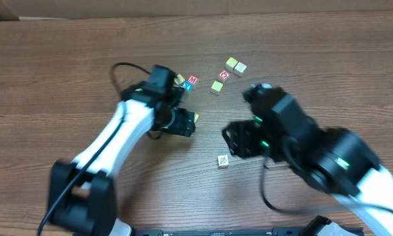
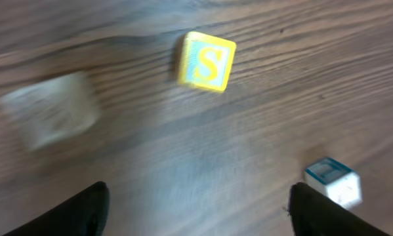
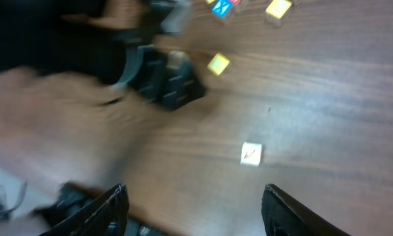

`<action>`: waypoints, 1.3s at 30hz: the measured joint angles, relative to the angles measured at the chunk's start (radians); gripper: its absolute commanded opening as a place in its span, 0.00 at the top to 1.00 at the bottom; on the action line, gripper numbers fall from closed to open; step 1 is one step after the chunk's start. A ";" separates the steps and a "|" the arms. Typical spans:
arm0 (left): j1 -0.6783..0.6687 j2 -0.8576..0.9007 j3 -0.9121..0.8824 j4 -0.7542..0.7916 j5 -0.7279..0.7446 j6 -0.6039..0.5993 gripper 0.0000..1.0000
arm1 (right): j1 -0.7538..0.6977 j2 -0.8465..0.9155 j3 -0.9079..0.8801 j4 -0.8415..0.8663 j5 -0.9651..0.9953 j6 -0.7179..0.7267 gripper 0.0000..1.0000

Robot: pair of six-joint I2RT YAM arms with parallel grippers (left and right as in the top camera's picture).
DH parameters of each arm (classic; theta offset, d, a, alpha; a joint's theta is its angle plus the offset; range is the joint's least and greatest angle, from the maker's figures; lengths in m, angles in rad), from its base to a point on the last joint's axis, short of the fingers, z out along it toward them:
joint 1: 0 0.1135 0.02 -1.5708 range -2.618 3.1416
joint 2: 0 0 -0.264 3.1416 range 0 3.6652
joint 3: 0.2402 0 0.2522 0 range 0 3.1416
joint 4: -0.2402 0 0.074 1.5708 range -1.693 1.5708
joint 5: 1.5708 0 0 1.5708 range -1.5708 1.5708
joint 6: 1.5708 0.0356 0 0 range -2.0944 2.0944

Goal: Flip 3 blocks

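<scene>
left claw: i hold it wide, nothing in it, over the tabletop.
s block: yellow, flat on the tabletop just ahead of my left claw.
right claw: wide too, gripping nothing.
white block: lies alone ahead of my right claw, apart from the s block.

A brown wooden table is seen, and small blocks are laid on it. One pale block with a dark drawing is set alone near the front. Farther back, a red O block is placed between a yellow-green block and a yellow block. A whitish block is set just beside the yellow one. To the left, a red M block and a blue X block are kept side by side.
</scene>
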 measured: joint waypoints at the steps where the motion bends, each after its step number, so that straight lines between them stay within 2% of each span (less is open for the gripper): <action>1: -0.015 0.048 0.015 0.004 -0.008 0.011 0.13 | 0.000 -0.030 0.002 -0.025 -0.017 0.000 0.34; 8: -0.040 0.275 0.180 0.005 -0.069 0.100 0.14 | 0.000 -0.137 0.005 -0.203 -0.107 0.000 0.34; 9: -0.040 0.290 0.204 0.006 -0.076 0.106 0.18 | 0.000 -0.142 0.005 -0.216 -0.113 0.000 0.34; 13: -0.040 0.325 0.296 0.008 -0.093 0.126 0.50 | 0.000 -0.149 0.005 -0.251 -0.125 0.000 0.35; 15: -0.040 0.326 0.319 0.008 -0.094 0.135 0.55 | 0.000 -0.149 0.005 -0.254 -0.129 0.001 0.35; 17: -0.040 0.326 0.330 0.002 -0.093 0.141 0.53 | 0.000 -0.149 0.005 -0.255 -0.130 0.000 0.35; 19: -0.040 0.326 0.332 -0.018 -0.093 0.141 0.44 | 0.000 -0.147 0.005 -0.254 -0.132 0.000 0.35; 22: -0.040 0.327 0.332 -0.073 -0.093 0.151 0.39 | 0.000 -0.143 0.005 -0.255 -0.135 -0.001 0.35; 28: -0.040 0.327 0.332 -0.116 -0.092 0.187 0.46 | 0.000 -0.142 0.005 -0.262 -0.136 -0.003 0.35; 33: -0.040 0.328 0.332 -0.123 -0.077 0.233 0.38 | 0.000 -0.142 0.005 -0.285 -0.138 -0.003 0.36; 39: -0.040 0.328 0.328 -0.112 -0.031 0.294 0.41 | 0.000 -0.142 0.005 -0.293 -0.151 -0.003 0.37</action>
